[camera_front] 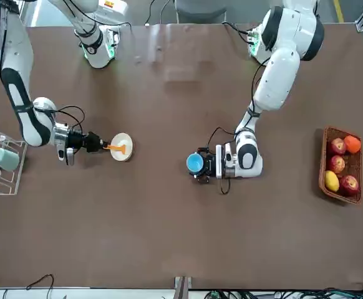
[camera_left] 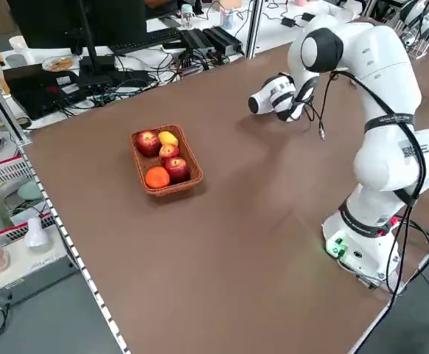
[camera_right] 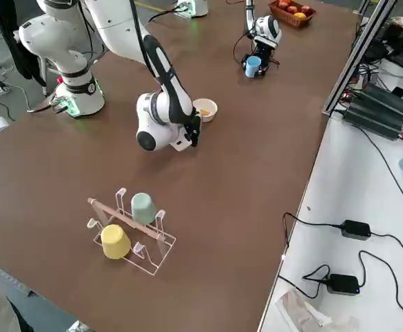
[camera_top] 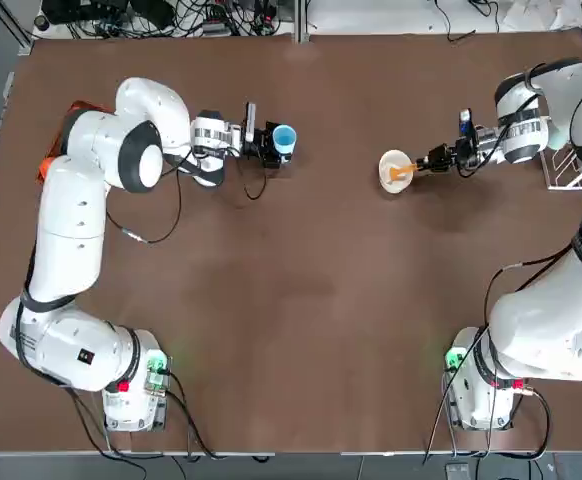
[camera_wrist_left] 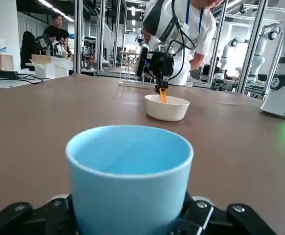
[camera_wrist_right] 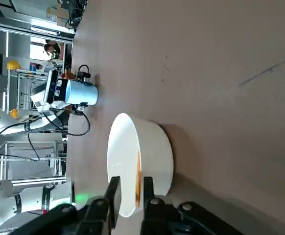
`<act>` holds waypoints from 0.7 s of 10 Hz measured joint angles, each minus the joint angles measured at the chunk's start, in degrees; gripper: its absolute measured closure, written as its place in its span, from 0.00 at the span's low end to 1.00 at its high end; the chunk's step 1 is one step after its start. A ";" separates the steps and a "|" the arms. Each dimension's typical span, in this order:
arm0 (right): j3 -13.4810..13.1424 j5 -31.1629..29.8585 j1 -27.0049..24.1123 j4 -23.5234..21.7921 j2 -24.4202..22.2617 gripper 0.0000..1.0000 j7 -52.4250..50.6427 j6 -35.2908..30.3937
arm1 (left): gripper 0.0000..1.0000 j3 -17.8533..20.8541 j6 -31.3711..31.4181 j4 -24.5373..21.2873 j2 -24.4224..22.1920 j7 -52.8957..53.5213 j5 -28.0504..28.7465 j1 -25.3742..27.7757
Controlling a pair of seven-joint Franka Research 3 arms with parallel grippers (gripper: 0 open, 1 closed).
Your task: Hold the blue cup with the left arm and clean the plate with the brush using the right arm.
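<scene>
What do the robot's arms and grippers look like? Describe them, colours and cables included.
Both arms are white and rounded, with dark grey joint bands and black cables. Each base shows a green light and a red spot. The left gripper and right gripper are black, with silver screws.

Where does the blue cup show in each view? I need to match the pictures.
Top: above center, left half, at the left pincer.
Front: just right of center, blue cup.
Left side: not seen.
Right side: upper part, right of center.
Left wrist: large, bottom center.
Right wrist: upper left, at the far pincer.
Shared landmark: the white dish, in every view but the left side one.
</scene>
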 joint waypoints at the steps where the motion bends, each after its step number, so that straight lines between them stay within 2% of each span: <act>1: 0.00 0.01 0.08 0.00 0.00 0.78 0.00 0.04 | 0.33 0.00 -0.01 0.00 0.01 0.00 0.00 0.01; 7: 0.00 0.28 0.36 0.00 0.00 0.93 -0.03 0.54 | 0.33 0.00 -0.07 0.01 0.03 0.00 0.00 0.03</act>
